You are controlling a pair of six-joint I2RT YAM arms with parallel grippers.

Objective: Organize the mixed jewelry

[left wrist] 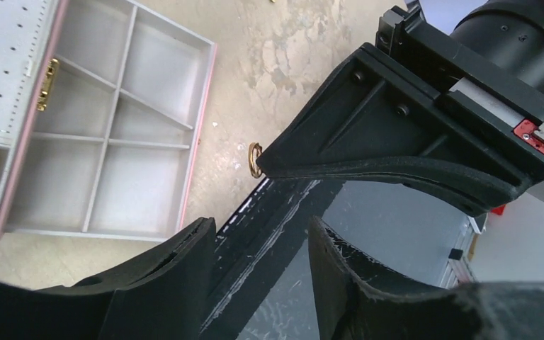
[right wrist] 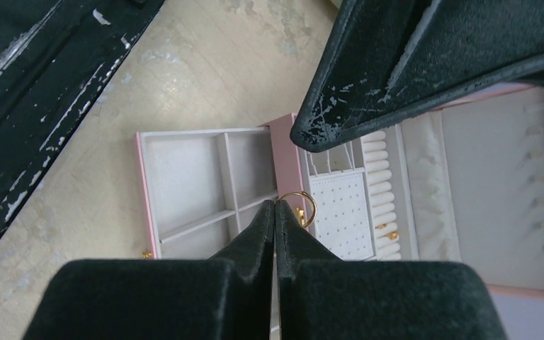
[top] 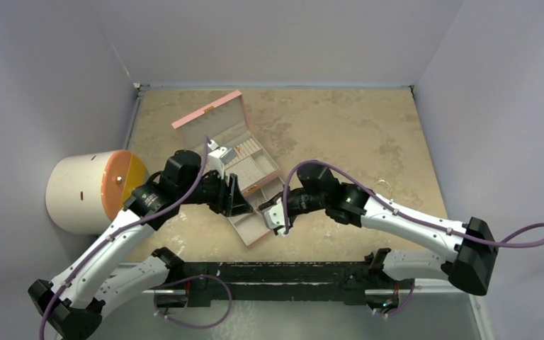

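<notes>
Left fingers (left wrist: 177, 262) fill the bottom of their own wrist view. They are black and stand apart with nothing between them, and the frame edge cuts off their bases. Pale lavender walls (top: 269, 35) enclose a mottled tan surface (top: 340, 134). A white drum (top: 88, 191) with an orange-yellow end lies on its side at the left edge. Mid-surface, the pink jewelry box (top: 209, 113) stands open with its lid raised. A grey divided tray (left wrist: 149, 71) juts out toward the arms, and from overhead both arms cover much of it. Right fingers (right wrist: 251, 244) are pressed together, pinching a gold ring (right wrist: 299, 193) at their very tips, near the tray's edge. The overhead view does not show that ring. The right wrist view sets it against the box's pink front edge and gold clasp, while the left wrist view sets it against bare surface just beside the tray. Tiny gold specks (right wrist: 388, 230) sit among the ring rolls, too small to identify.
</notes>
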